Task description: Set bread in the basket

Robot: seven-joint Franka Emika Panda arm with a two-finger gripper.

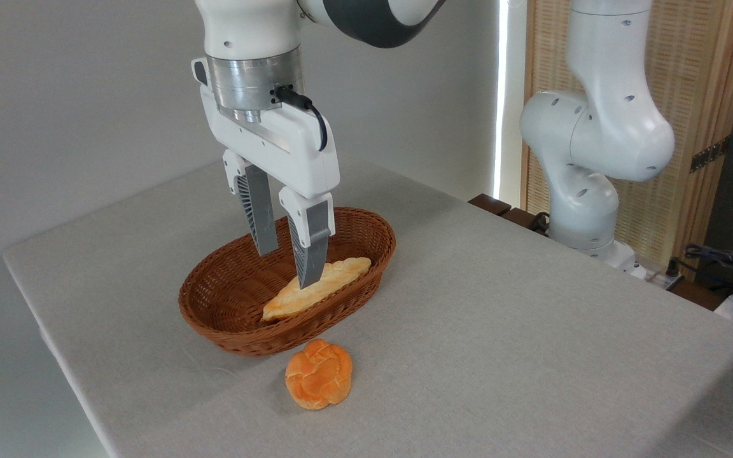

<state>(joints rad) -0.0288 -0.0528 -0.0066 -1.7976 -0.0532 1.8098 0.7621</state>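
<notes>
Item, claw [286,267]: my gripper hangs above the basket [226,331], fingers parted to their full width and holding nothing, tips pointing down over the wicker bowl. Item, long pale braided loaf [315,289]: lies inside the basket, along its near wall, just behind my nearer fingertip; whether the tip touches it, I cannot tell. Item, bread [319,373]: the round orange bun sits on the grey table [532,318], outside the basket, just beyond its rim at about five o'clock. Step in hand, by my reading: the bun's pickup, not yet begun. Next move calls for lifting clear of the rim, travelling toward five o'clock, keeping the jaws fully open to span the bun, then descending.
</notes>
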